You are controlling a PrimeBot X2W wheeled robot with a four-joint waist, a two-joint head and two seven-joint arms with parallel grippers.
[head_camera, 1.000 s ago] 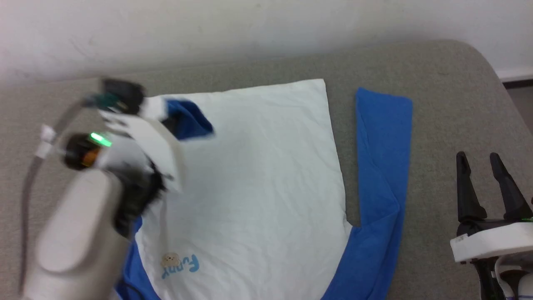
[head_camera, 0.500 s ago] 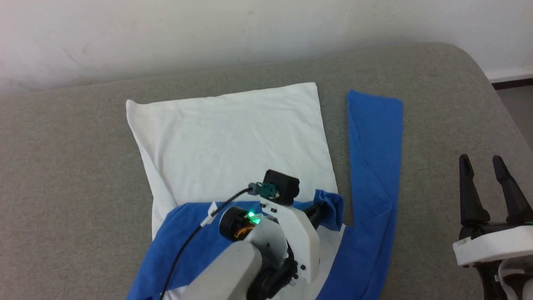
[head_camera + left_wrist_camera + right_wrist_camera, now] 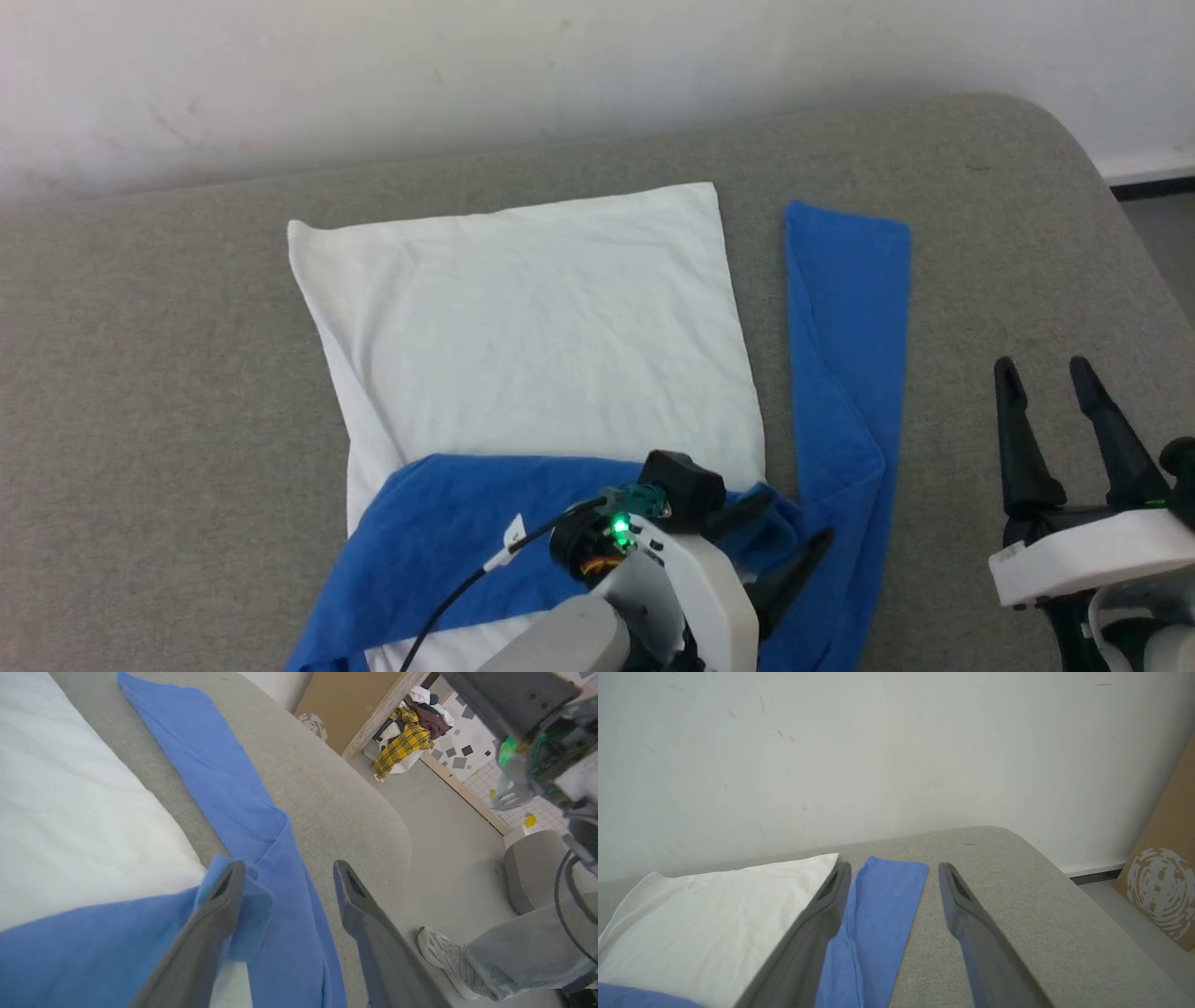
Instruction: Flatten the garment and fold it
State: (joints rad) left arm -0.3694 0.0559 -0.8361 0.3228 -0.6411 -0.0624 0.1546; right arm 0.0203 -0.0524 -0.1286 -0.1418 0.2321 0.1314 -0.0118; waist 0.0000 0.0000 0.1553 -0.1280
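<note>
Head view: seeing the garment lying flat on the grey couch, its white body filling the centre of the frame. Noting the folded sleeve, blue, crossing the lower part of the body from lower left toward lower centre, and the straight sleeve running up the right side, not yet turned in. Finding the left gripper at lower centre, jaws spread wide just over the folded sleeve's end and gripping nothing. Finding the right gripper at lower right, well apart from the cloth, jaws parted and empty.

Left wrist view: looking along the left gripper, fingers far apart, and catching the blue cuff leaning against the left-hand finger without being pinched. Also catching a person's shoe at lower right.

Right wrist view: sighting between the parted fingers of the right gripper straight at the straight sleeve in mid-frame, with the white body at lower left.

Judging the step as sleeve folding, with one sleeve laid in and one waiting. Probably calling next for lifting the left gripper away without dragging the cuff, then sending the right gripper to the straight sleeve's far end, closing on it and carrying it across the white body.
</note>
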